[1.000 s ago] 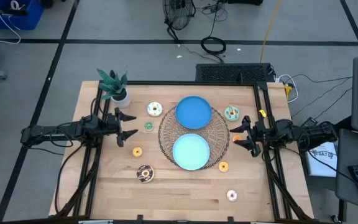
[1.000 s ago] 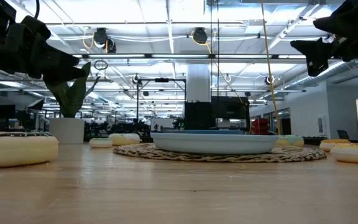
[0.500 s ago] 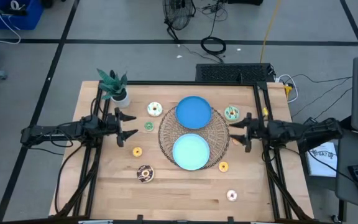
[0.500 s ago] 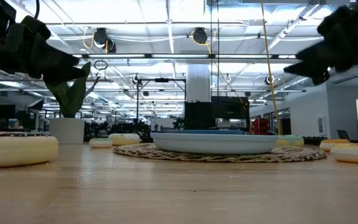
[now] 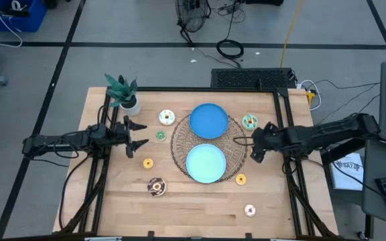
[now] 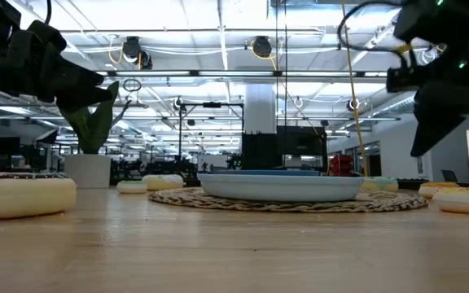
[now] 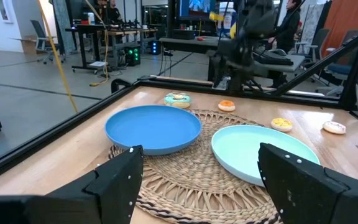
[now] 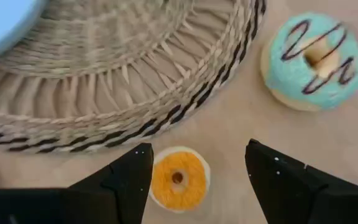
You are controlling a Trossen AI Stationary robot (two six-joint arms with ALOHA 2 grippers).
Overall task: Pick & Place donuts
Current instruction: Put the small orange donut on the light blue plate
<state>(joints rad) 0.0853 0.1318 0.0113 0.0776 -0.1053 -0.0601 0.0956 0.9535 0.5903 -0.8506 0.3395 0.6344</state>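
Several small donuts lie flat on the wooden table around a woven mat [image 5: 177, 144]: a white one [image 5: 167, 118], a green one [image 5: 160, 136], an orange one [image 5: 147, 163], a chocolate one [image 5: 156, 187], a teal one [image 5: 249, 121], another orange one [image 5: 240, 179] and a pink one [image 5: 250, 210]. My right gripper [image 5: 252, 148] hangs open at the mat's right edge, slanting down. In its wrist view a small orange donut [image 8: 178, 178] lies on the table below its open fingers [image 8: 197, 149], and the teal donut [image 8: 309, 59] lies beyond. My left gripper [image 5: 141, 134] waits open at the table's left.
Two round plates rest on the mat, a blue one [image 5: 208, 120] at the far side and a light blue one [image 5: 206, 163] at the near side. A potted plant [image 5: 124, 94] stands at the far left corner. Black frame rails run along the table's left and right sides.
My right gripper has come down at the mat's right edge and has tipped from level to slanting steeply down. Its fingers have stayed apart. The donuts and plates have not moved.
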